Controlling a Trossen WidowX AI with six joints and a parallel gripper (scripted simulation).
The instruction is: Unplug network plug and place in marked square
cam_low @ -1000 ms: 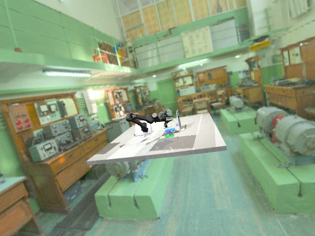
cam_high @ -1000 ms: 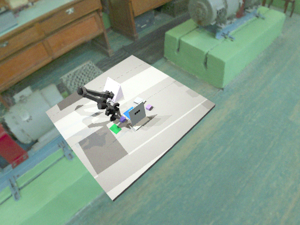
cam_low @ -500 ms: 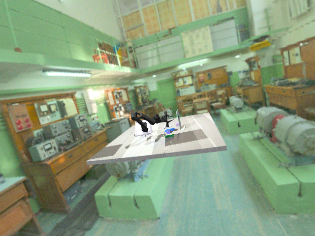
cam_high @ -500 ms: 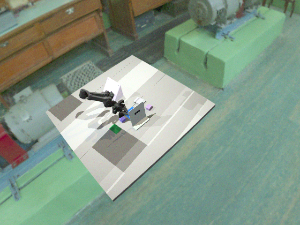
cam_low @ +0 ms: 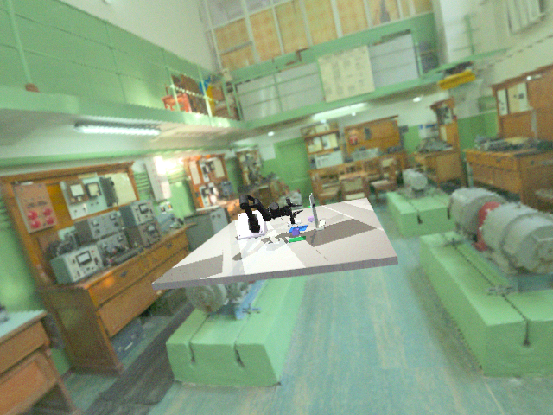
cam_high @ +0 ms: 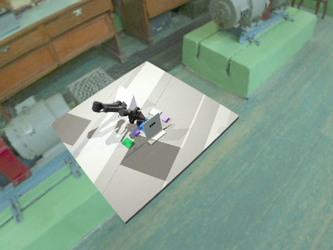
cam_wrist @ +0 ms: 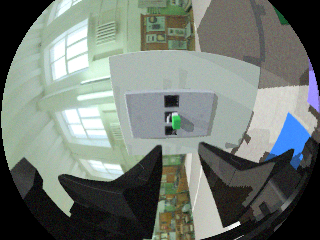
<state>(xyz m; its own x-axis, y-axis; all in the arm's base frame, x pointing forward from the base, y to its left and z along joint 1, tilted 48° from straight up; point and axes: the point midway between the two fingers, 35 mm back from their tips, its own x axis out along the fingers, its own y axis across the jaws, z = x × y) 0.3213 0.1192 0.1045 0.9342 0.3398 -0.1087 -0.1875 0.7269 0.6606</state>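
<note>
The upright grey panel (cam_high: 153, 126) (cam_low: 314, 210) (cam_wrist: 143, 116) stands near the middle of the table and has three sockets in a row. A small green plug (cam_wrist: 175, 122) sits in the middle socket. My gripper (cam_high: 140, 117) (cam_low: 298, 213) (cam_wrist: 180, 148) faces the socket side of the panel, level with the plug and a short way from it. Its fingers are partly closed with a gap between them and hold nothing. A flat blue square (cam_high: 140, 126) (cam_low: 290, 231) (cam_wrist: 290, 136) lies on the table below the gripper. A flat green square (cam_high: 128, 142) (cam_low: 296, 239) lies nearer the front.
Two small purple blocks (cam_high: 136, 132) (cam_high: 165, 119) lie on either side of the panel. A white slab (cam_high: 155, 111) lies behind it. The arm's white wedge base (cam_high: 125, 96) (cam_low: 250, 227) stands at the table's back. The table (cam_high: 150, 183) floats in a workshop.
</note>
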